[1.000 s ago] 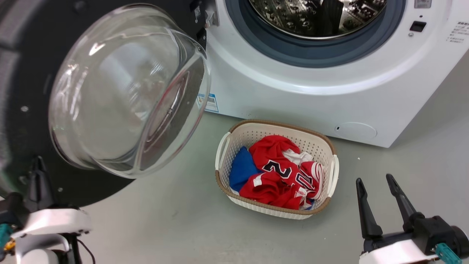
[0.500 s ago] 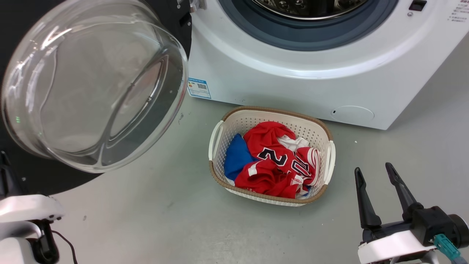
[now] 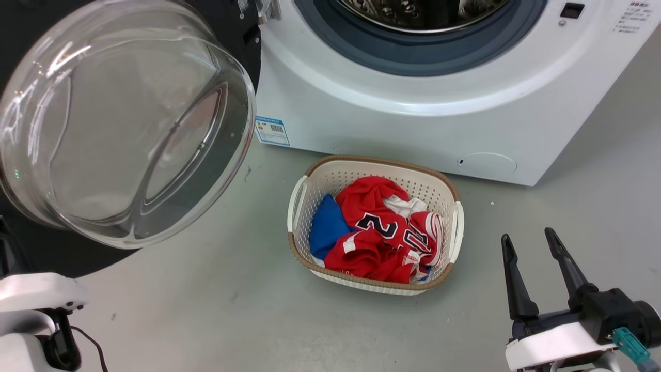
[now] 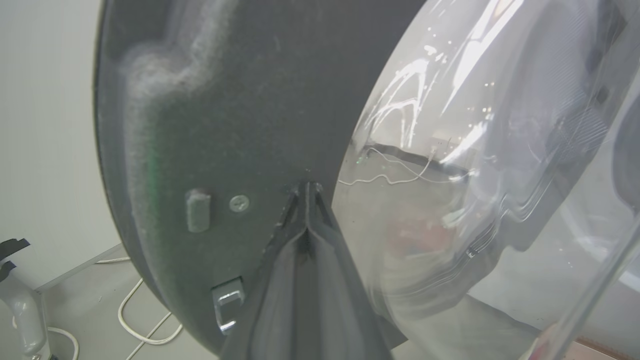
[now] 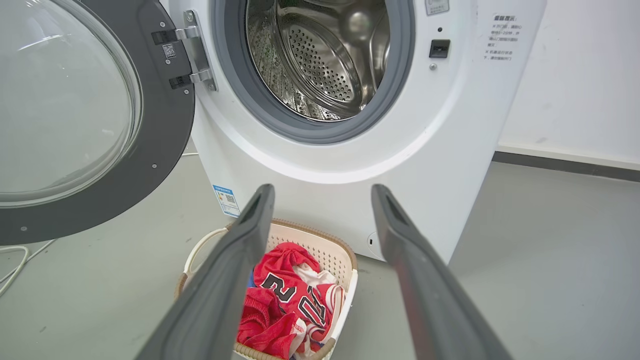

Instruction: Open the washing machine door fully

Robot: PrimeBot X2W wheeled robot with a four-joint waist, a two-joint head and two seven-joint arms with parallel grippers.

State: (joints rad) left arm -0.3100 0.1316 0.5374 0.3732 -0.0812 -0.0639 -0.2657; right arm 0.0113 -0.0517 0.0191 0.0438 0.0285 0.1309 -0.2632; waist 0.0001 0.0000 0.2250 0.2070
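Note:
The washing machine (image 3: 413,119) is white, and its steel drum (image 5: 325,55) lies exposed. The washing machine door (image 3: 124,119), a black disc with a bulging clear glass bowl, hangs swung out to the left on its hinge (image 5: 192,55). My left gripper (image 4: 306,189) is shut with nothing in it. Its tips touch the door's black inner face (image 4: 225,125) right beside the glass bowl (image 4: 475,150). The left arm's white wrist (image 3: 36,294) sits low at the left under the door. My right gripper (image 3: 528,235) hovers open above the floor, right of the basket and apart from the door.
A white lattice basket (image 3: 299,206) holding a red jersey (image 3: 382,227) and blue cloth stands on the grey floor in front of the machine. White cables (image 4: 135,320) and a grey stand (image 4: 20,310) lie beyond the door's edge. A white wall (image 5: 575,75) rises right of the machine.
The door has swung further out to the left, with my left gripper going with it. The head view has shifted as well. The right gripper keeps its place and stays open.

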